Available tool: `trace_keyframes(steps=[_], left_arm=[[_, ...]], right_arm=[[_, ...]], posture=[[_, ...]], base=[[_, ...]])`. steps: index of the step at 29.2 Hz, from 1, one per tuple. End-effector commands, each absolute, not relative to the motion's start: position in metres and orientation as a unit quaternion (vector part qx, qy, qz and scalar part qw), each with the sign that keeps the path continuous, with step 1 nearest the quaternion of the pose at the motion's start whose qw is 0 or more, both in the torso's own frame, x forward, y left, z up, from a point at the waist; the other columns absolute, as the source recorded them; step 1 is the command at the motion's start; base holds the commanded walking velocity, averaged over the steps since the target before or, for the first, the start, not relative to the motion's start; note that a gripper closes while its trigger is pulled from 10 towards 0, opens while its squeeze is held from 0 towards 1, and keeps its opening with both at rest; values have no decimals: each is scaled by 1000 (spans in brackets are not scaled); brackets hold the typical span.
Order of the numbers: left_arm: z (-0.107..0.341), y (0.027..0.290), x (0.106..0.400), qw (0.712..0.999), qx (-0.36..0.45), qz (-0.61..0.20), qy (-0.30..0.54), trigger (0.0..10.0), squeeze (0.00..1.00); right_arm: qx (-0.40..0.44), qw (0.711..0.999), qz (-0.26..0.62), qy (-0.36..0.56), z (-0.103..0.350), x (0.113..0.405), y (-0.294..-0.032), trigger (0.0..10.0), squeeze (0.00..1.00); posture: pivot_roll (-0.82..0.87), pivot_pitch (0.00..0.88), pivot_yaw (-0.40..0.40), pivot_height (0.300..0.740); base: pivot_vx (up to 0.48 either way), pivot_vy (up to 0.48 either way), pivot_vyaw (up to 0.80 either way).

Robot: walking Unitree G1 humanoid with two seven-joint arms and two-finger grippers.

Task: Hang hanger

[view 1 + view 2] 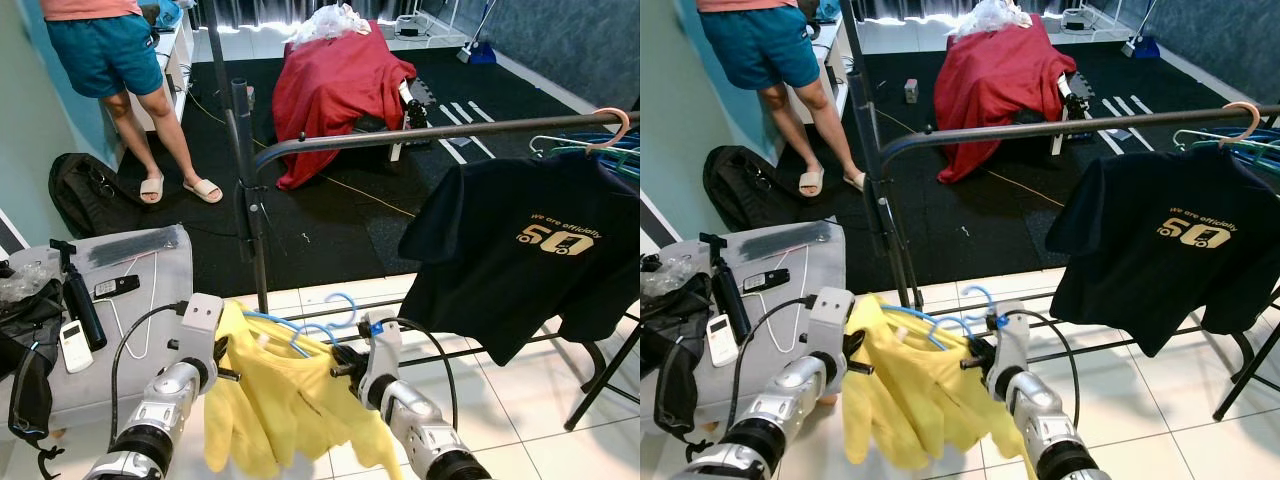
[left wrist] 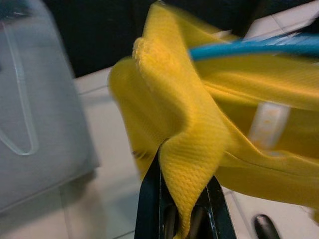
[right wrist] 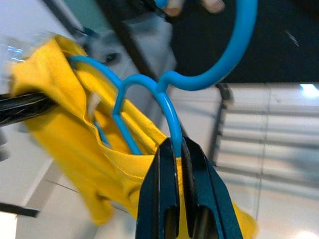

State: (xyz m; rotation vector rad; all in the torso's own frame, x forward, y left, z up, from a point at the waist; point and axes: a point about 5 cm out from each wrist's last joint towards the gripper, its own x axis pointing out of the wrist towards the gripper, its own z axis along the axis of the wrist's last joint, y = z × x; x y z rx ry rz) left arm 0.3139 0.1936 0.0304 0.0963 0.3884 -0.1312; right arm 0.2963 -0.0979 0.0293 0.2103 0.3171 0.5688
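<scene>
A yellow shirt (image 1: 275, 400) hangs on a blue hanger (image 1: 315, 325) low in front of me, over the tiled floor. My right gripper (image 1: 338, 362) is shut on the blue hanger (image 3: 172, 127) just below its hook. My left gripper (image 1: 222, 362) is shut on the yellow shirt (image 2: 189, 149) at its left shoulder. The dark clothes rail (image 1: 430, 130) runs above and beyond, from a post (image 1: 250, 200) to the right. A black T-shirt (image 1: 530, 245) hangs on that rail at the right.
A person (image 1: 130, 70) in teal shorts and sandals stands at the far left. A grey table (image 1: 160, 290) with remotes and a bottle is at my left. A red-covered object (image 1: 340, 85) sits on the black carpet beyond. Pink and teal hangers (image 1: 600, 140) crowd the rail's right end.
</scene>
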Motion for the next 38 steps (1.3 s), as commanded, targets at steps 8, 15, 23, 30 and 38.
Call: trace_keyframes(steps=[8,15,23,30,38], left_arm=[[38,260,300,979,67,31,188,0,0],[56,281,305,985,60,69,146,0,0],[101,268,321,998,49,-28,-8,0,0],[118,293,325,997,63,43,-18,0,0],[127,335,323,980,99,170,29,0,0]], right_arm=[[73,901,423,59,52,263,-133,10000,0],[-87,907,407,68,45,256,-161,10000,0],[-174,924,330,-85,91,280,-186,10000,0],[-139,919,347,-125,115,272,-196,10000,0],[-149,908,372,-118,104,260,-194,10000,0]], posture=[[-55,56,31,740],[-64,54,33,740],[-61,64,31,740],[-67,66,28,740],[-72,67,33,740]], base=[[0,0,0],[0,0,0],[0,0,0],[0,0,0],[0,0,0]])
